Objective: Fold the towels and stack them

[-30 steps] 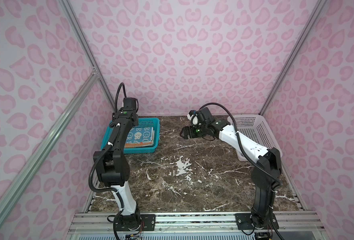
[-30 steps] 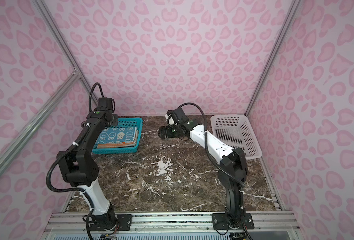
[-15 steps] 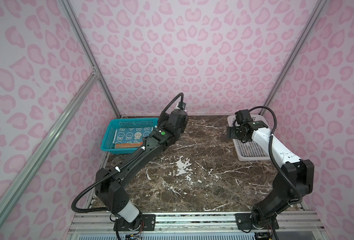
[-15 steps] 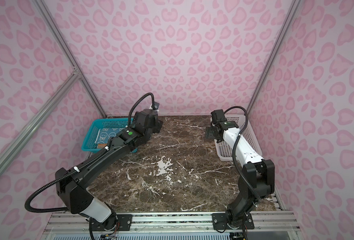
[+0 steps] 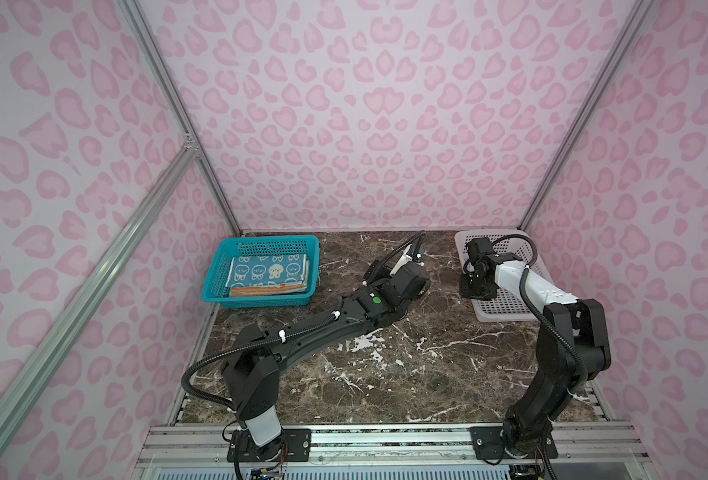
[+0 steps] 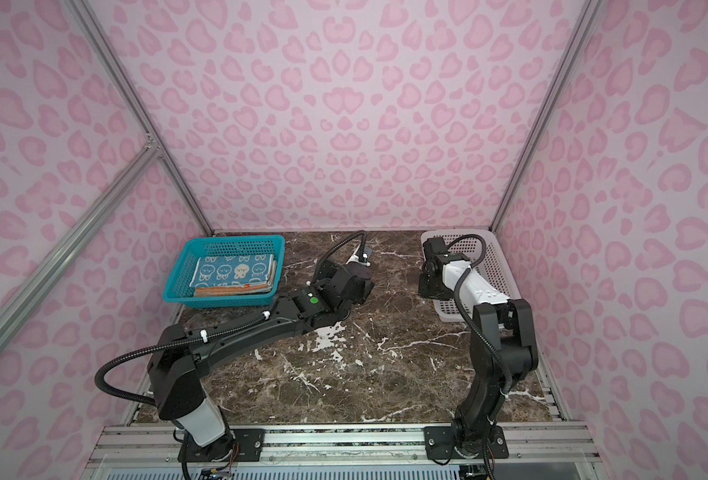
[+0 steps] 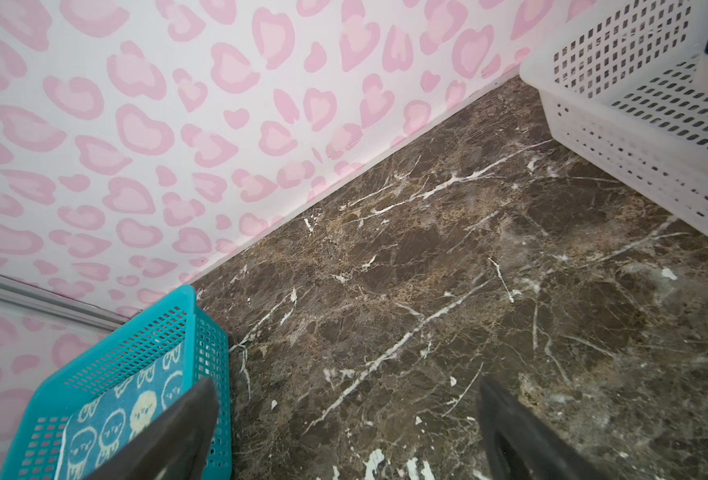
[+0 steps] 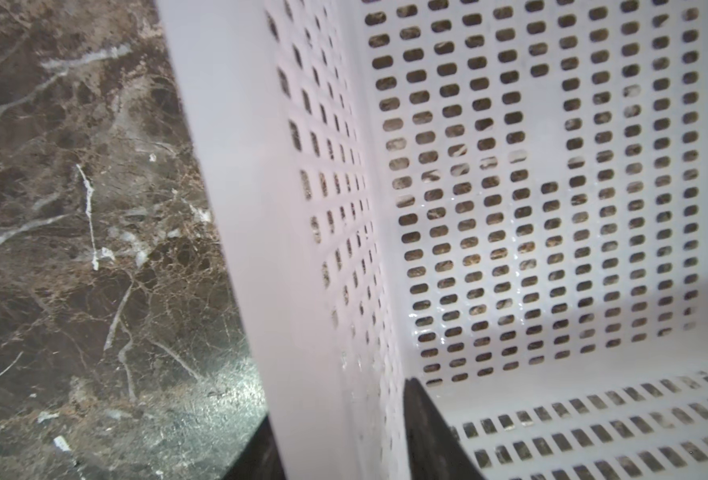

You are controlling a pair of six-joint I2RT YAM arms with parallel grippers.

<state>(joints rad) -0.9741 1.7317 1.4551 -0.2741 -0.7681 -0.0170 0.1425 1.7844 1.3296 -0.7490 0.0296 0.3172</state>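
- At the bottom of both top views, nearest the lens, the dark marble tabletop (image 5: 385, 386) is left bare; no cloth is seen on it.
- At mid-frame, the left gripper (image 7: 346, 384) has been carried off the teal basket (image 5: 256, 300) to the tabletop's centre within the last second. Its jaws are held wide apart over bare marble, with nothing between them.
- Right of centre, the right gripper (image 5: 475, 289) has been brought from the middle to the white basket (image 5: 510, 311). Its jaws, wide half a second ago, are now closing on that basket's side wall, one inside and one outside. The basket is seen to be empty.
- Farther back at left, the towels (image 5: 269, 278) are kept folded in one pile inside the teal basket. The blue towel (image 5: 256, 269) with rabbit faces is on top and an orange towel (image 5: 261, 290) edge shows below; a cream one cannot be made out.
- Folding and stacking is judged finished; the reach for the empty basket is judged a tidying move.
- No brand, label or lettering can be read; only a green dot (image 5: 376, 299) is seen on the left arm.
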